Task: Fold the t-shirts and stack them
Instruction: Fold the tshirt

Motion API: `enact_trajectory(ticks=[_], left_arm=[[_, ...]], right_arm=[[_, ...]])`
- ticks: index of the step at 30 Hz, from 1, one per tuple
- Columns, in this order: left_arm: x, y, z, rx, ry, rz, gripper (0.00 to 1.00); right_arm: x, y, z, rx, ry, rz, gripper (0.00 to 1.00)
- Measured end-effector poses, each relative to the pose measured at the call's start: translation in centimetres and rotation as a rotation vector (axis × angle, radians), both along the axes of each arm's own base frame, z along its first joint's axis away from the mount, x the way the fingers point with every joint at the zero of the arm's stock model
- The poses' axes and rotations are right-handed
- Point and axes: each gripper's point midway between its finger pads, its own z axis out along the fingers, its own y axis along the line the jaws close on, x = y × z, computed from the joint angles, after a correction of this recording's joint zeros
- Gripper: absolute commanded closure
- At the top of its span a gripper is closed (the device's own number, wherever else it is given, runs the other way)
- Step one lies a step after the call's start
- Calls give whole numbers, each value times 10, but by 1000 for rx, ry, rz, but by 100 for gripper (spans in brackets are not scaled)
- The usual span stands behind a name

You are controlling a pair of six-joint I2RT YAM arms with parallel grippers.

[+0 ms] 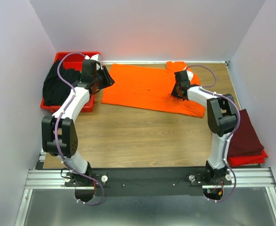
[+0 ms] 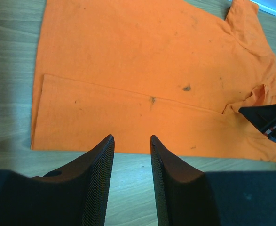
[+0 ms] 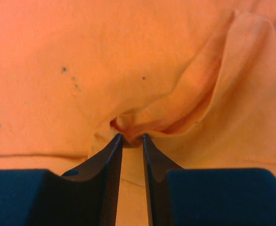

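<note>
Top external view, item one: orange t-shirt (image 1: 138,87), spread flat on the far middle of the bench (image 1: 142,136), hem end toward the left arm (image 1: 69,108), sleeves and collar toward the right arm (image 1: 220,117).

Right jaws: clenched on a small pinch of orange cloth beside the near sleeve. The fabric bunched up around their tips.

Left jaws: parted, nothing between them. They hung above the shirt just inside its hem-end edge, not touching cloth.

Other stock: black t-shirt (image 1: 58,84), heaped unfolded in the red tray (image 1: 76,55) at the far left corner. Maroon t-shirt (image 1: 245,134), folded, at the right edge of the bench on top of a red layer (image 1: 250,159) of unclear kind. No green shirt was visible in any view.

Step in hand, as judged: folding the orange shirt, with one end gripped and the other not yet taken. The next move probably called for the right jaws to open and let go of the cloth.

Left wrist view, entries absent from the overhead: a straight crease along the orange t-shirt (image 2: 142,52) parallel to its near edge, apparently a flap already turned in; several small dark marks on the cloth; the right arm's tip at the sleeve end.

Right wrist view, sole source for the grip: the tips closed on a raised ridge of the orange t-shirt (image 3: 81,56), with a loose fold rising to the right of it.
</note>
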Motion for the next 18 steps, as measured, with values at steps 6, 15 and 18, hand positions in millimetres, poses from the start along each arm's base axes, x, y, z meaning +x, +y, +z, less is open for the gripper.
enact_trajectory(ticks=[6, 15, 18], left_arm=[[0, -1, -1, 0, 3, -2, 56], [1, -3, -12, 1, 21, -8, 55], [1, -5, -20, 2, 36, -12, 56]], right_arm=[[19, 5, 0, -3, -17, 9, 62], [43, 11, 22, -7, -81, 28, 25], [44, 9, 31, -3, -97, 23, 25]])
